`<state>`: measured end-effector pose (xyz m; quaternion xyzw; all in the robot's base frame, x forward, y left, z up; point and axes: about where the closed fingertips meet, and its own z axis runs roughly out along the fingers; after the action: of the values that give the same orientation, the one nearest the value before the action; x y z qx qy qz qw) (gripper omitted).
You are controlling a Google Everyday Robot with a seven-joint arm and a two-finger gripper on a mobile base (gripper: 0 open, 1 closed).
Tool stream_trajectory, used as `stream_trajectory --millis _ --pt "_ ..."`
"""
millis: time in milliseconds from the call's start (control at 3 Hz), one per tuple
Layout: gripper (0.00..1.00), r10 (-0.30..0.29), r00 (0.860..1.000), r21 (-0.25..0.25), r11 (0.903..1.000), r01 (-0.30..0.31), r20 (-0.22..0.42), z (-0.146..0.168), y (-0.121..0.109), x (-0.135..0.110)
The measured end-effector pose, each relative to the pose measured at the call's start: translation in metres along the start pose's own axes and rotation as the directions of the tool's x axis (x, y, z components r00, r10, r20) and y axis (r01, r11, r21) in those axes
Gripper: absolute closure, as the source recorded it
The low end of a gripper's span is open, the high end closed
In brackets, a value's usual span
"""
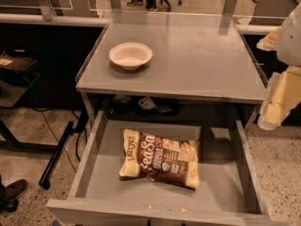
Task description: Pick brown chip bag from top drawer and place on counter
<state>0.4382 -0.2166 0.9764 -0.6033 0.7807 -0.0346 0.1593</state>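
Partly cut off at the right edge, the gripper [275, 102] hangs beside the counter [197, 55]; it is wide open. Brown chip bag [160, 158] lies flat in the open top drawer [94, 149], well apart. White bowl [130, 55] sits on the counter.

You're seeing your arm [292, 29] showing as a smooth, rounded white shell at the top right edge, with a small cream-yellow piece sticking out on its left. Just below, at the right edge about midway down, your gripper [278, 98] is showing pale cream-yellow too, made of flat, angular slabs stacked down to a lighter, blunter tip.
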Motion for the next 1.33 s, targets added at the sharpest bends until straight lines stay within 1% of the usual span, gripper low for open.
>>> stream_trajectory --millis 333,667,1000,1333 --pt "0.0 0.0 1.0 0.0 1.0 0.0 0.0 0.0 0.0 0.0" --pt "0.0 0.021 1.0 0.023 0.9995 -0.021 0.019 0.002 -0.006 -0.008" --pt "0.0 0.034 0.999 -0.012 0.9994 -0.034 0.026 0.04 0.002 -0.026" --pt "0.0 0.045 0.999 -0.087 0.9953 -0.044 0.014 0.091 0.018 -0.037"
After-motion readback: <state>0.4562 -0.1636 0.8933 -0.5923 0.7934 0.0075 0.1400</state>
